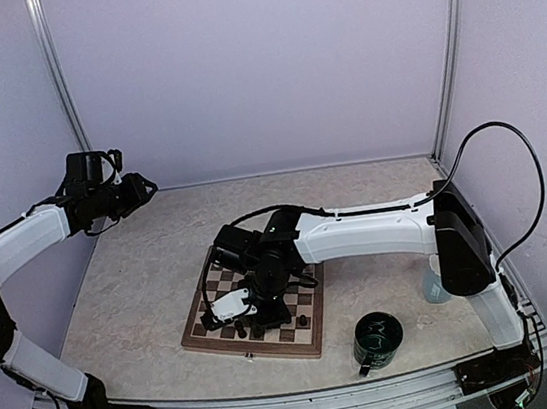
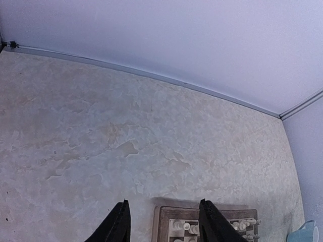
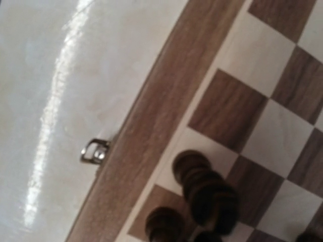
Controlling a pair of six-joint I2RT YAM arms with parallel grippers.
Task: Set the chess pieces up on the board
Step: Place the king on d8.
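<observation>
Tabletop (image 1: pixel 141 272): right hand (image 1: pixel 267 311) closed over board (image 1: pixel 262 350) by dark pieces (image 3: pixel 207 196); left hand (image 2: pixel 164 214) half-open, empty, aloft.

Brown-and-cream checked board (image 1: pixel 192 334) (dark-green mug (image 1: pixel 377 339))

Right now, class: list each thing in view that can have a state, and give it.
board: lying flat.
left claw: open, empty, raised.
right claw: shut, low over the board.
dark pieces: standing on the board.
cream pieces: standing on the board.
green mug: upright.
pale blue mug: upright, partly hidden.
</observation>
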